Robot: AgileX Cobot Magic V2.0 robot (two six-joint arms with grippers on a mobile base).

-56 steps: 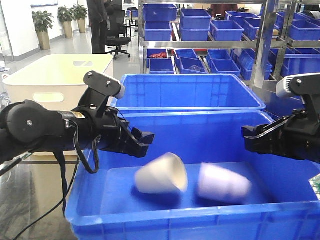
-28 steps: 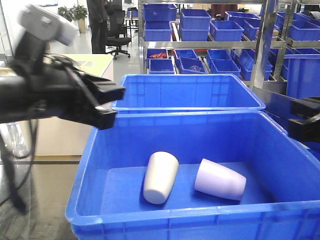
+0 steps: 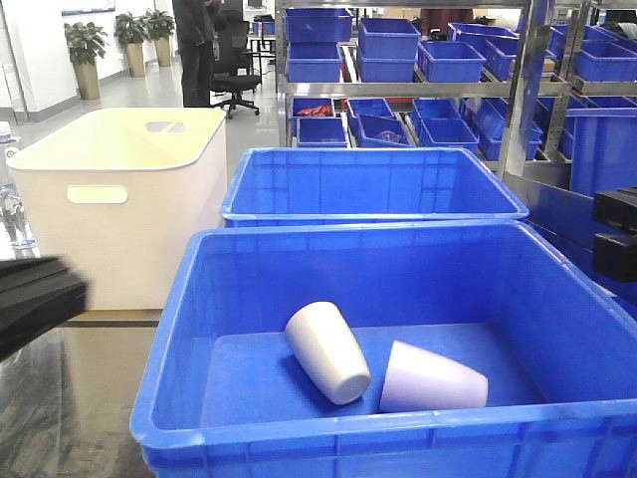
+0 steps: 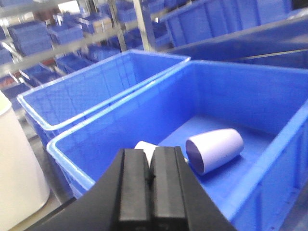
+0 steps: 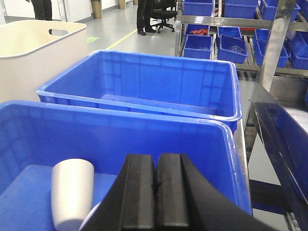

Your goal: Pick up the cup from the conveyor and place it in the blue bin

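Left end effector (image 4: 150, 180) closed, empty; lavender cup (image 4: 215, 149) lying in blue bin (image 4: 269, 103).

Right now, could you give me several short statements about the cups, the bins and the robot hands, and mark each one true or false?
1. Two cups lie on their sides in the near large blue plastic bin: a white cup and a pale lilac cup. True.
2. The left hand holds a cup. False: it is shut on nothing.
3. The blue bin behind holds three cups. False: none visible there.
4. The right hand is shut. True.
5. The cream-white tub with handle slots is left of the bins. True.
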